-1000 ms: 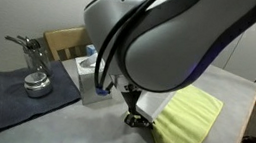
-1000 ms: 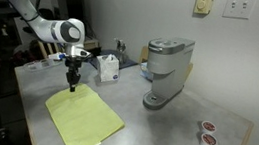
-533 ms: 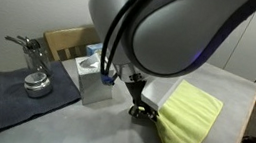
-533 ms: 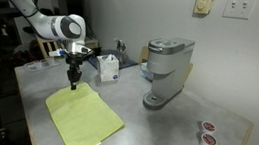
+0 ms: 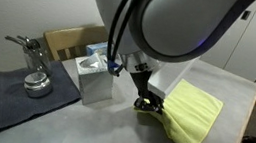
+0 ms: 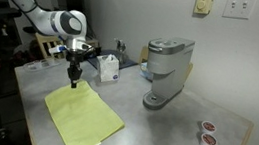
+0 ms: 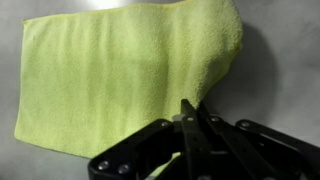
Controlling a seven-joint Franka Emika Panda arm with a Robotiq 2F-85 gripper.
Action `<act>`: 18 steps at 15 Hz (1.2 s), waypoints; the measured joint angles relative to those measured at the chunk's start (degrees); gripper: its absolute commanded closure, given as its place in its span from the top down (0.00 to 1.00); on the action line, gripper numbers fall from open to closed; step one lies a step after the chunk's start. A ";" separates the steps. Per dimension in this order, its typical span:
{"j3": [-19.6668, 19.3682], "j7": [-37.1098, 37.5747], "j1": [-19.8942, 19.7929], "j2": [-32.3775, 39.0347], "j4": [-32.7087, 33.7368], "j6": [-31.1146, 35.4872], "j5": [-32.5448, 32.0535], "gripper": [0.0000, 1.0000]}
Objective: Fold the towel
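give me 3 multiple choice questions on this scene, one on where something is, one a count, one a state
1. Where does the gripper meet the towel?
A. at a corner of it
B. in its middle
C. nowhere, it hangs far off it

2. How many small cups stand on the table off to the side of the coffee machine?
A. one
B. two
C. four

3. How do the jaws stand?
A. wide open
B. shut on the towel
C. shut on a mug

Answers:
1 A, in both exterior views the fingertips sit at a raised corner of the cloth.
2 B, an exterior view shows two cups close together.
3 B, in the wrist view the fingers meet, with the lifted cloth pinched between them.
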 measured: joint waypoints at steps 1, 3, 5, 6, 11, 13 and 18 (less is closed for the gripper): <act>0.00 -0.01 -0.24 -0.21 -0.17 -0.25 -0.01 0.01; 0.00 -0.02 -0.78 -0.61 -0.49 -1.00 -0.04 0.01; 0.00 -0.03 -1.48 -1.20 -1.00 -1.76 -0.09 0.01; 0.00 -0.05 -1.89 -1.51 -1.28 -2.01 -0.11 0.01; -0.02 -0.41 -3.98 -3.02 -2.36 -3.75 -0.33 0.01; -0.04 -0.66 -4.77 -3.59 -2.75 -4.34 -0.75 0.01; -0.29 -2.34 -7.10 -4.86 -4.00 -4.71 -2.00 0.01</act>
